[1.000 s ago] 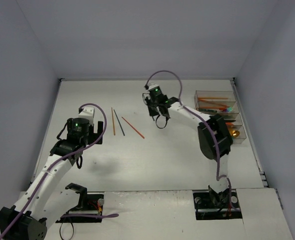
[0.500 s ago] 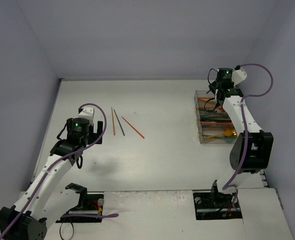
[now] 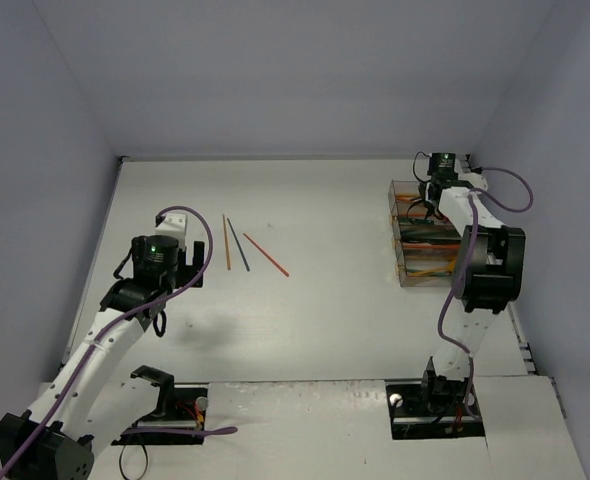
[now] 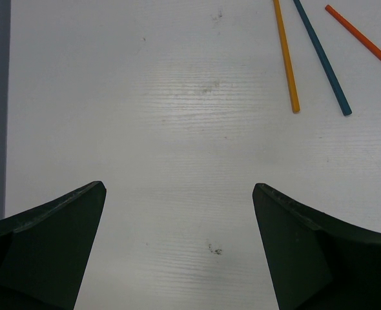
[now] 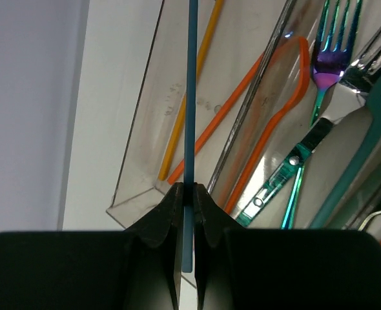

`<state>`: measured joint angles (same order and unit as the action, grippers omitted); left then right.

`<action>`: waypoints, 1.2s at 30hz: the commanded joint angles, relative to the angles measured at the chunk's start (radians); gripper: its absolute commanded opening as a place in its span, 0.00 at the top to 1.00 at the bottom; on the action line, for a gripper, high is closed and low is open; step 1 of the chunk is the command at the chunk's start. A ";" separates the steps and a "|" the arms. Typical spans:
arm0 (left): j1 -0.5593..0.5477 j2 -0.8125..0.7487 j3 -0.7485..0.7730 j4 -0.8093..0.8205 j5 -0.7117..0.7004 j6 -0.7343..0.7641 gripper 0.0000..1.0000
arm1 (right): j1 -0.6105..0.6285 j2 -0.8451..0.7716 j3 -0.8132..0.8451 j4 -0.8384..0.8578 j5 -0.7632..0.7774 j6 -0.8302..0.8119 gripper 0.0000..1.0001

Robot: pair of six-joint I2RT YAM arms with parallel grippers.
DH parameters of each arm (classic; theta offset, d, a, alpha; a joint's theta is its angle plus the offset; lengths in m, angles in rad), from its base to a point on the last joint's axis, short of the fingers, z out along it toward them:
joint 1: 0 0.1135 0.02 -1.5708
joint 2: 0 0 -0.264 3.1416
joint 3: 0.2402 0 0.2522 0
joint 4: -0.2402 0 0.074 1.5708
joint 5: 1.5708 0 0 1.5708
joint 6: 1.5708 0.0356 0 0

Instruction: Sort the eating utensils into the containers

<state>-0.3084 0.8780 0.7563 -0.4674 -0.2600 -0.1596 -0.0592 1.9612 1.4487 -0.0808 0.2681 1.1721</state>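
– While the right gripper [image 5: 185,194] hangs over the containers [image 3: 405,186], what do its jaws hold?
– They are clamped on the held teal chopstick [image 5: 190,97], gripped near 1 end. The stick runs straight out from the jaws.
– Where does the bin lie from it?
– Directly below. The end compartment [image 5: 139,148], farthest from the arm bases, sits under the stick. Its long wall is nearly parallel to the stick's axis, with only a slight skew. A yellow chopstick [image 5: 177,126] and an orange chopstick [image 5: 223,116] lie inside. I judge that a release here should land it lengthwise.
– And the left gripper [image 4: 179,187]?
– Jaws wide apart, nothing between them, above the table [image 4: 177,97].
– Outstanding items?
– 3 on the table: loose yellow stick [image 4: 286,58], loose teal stick [image 4: 321,58], loose orange stick [image 4: 361,35]. All are slim, straight and fanned. They lie ahead and to the right of the left jaws, long axes pointing roughly away from them. The left arm is far nearer.
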 commanded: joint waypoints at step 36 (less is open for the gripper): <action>-0.005 -0.039 0.021 0.037 -0.087 0.014 0.03 | 0.392 -0.228 -0.019 0.043 -0.251 -0.970 0.38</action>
<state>-0.3084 0.8557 0.7563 -0.4674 -0.3199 -0.1589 0.1827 1.8371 1.4991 -0.0446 0.0587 0.5047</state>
